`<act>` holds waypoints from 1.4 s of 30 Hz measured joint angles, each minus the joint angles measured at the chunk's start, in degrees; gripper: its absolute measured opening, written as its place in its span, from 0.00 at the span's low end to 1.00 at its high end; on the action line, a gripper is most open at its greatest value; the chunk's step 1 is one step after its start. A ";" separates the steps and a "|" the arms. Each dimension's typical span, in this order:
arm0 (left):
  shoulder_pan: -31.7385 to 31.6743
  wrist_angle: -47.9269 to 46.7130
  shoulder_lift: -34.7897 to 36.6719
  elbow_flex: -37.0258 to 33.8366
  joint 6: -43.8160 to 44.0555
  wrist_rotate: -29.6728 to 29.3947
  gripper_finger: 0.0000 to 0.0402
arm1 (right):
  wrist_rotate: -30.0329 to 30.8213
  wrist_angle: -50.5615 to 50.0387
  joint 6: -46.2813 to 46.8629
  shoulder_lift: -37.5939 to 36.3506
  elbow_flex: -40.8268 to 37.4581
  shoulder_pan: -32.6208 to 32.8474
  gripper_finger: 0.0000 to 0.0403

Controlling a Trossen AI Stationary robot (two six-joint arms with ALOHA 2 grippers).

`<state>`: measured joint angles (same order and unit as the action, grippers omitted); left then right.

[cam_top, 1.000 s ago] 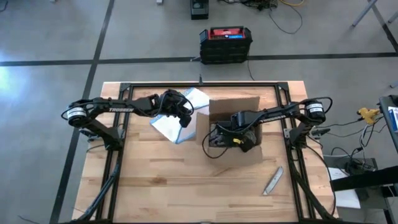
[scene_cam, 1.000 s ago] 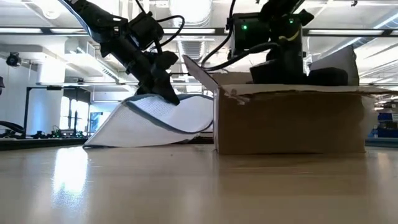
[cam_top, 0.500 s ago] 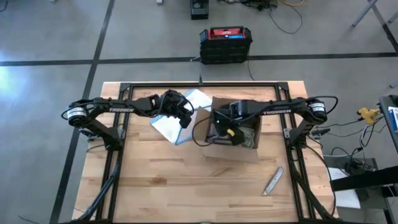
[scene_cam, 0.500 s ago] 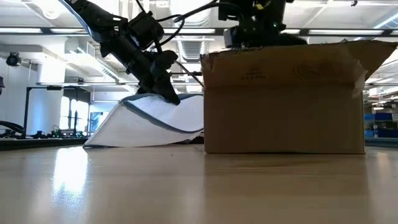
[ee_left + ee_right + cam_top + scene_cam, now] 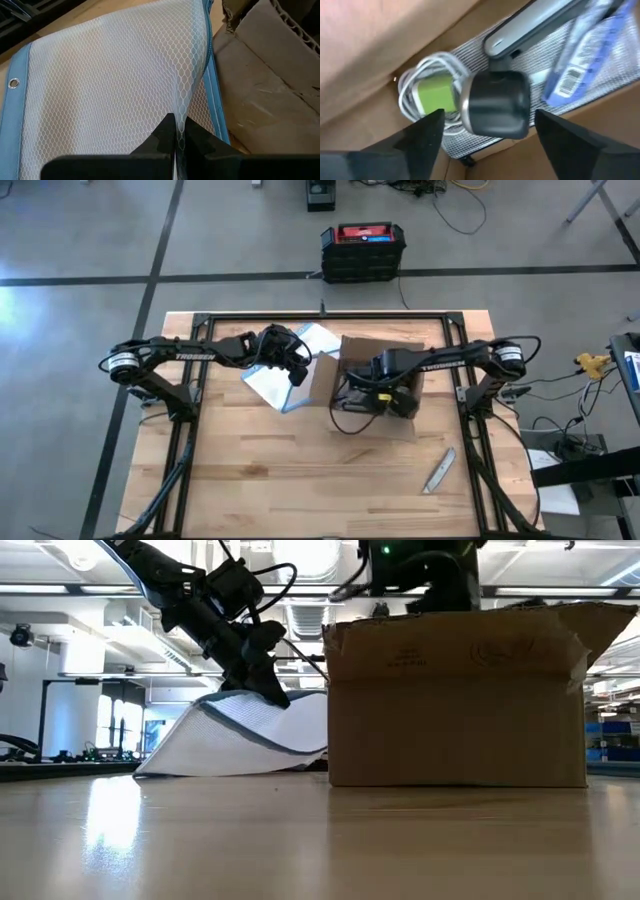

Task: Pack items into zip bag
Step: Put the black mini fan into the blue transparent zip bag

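The zip bag (image 5: 272, 383), white mesh with blue edging, lies left of the brown cardboard box (image 5: 380, 375). It is raised on its box side, with my left gripper (image 5: 297, 370) shut on it. My right gripper (image 5: 490, 145) hangs open over the box, pointing down into it. Inside the box lie a coil of white cable around a green piece (image 5: 427, 90), a black cylinder (image 5: 497, 102), a grey tool (image 5: 530, 25) and a blue packet (image 5: 585, 55). The black cylinder shows between the two fingers, and they stand apart from it. My left gripper pinches a raised fold of the bag's mesh top layer (image 5: 183, 107) between its two fingertips, close to the blue zip edge (image 5: 215, 100). The fingers slant down from the table's left. The held side is lifted, while the bag's left end (image 5: 150, 768) rests on the table.
The box's upright walls (image 5: 455, 700) stand around my right gripper and close beside the bag. A grey utility knife (image 5: 438, 470) lies on the table near its right front. A black frame rail (image 5: 320, 317) runs along the table's far side.
My right gripper has risen from deep in the box and rolled about the line it points along. The box has shifted, and its near wall now stands taller in the low view. The bag has not moved.
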<state>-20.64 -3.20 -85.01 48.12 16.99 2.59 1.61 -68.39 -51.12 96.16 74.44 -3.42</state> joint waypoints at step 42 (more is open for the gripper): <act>0.02 -18.29 7.30 0.02 0.06 -1.51 0.00 | 3.67 -6.93 34.99 -0.73 8.38 -0.98 0.53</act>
<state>-20.62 -21.50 -77.71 48.14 17.06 1.08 5.29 -75.32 -16.13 95.43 82.82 -4.40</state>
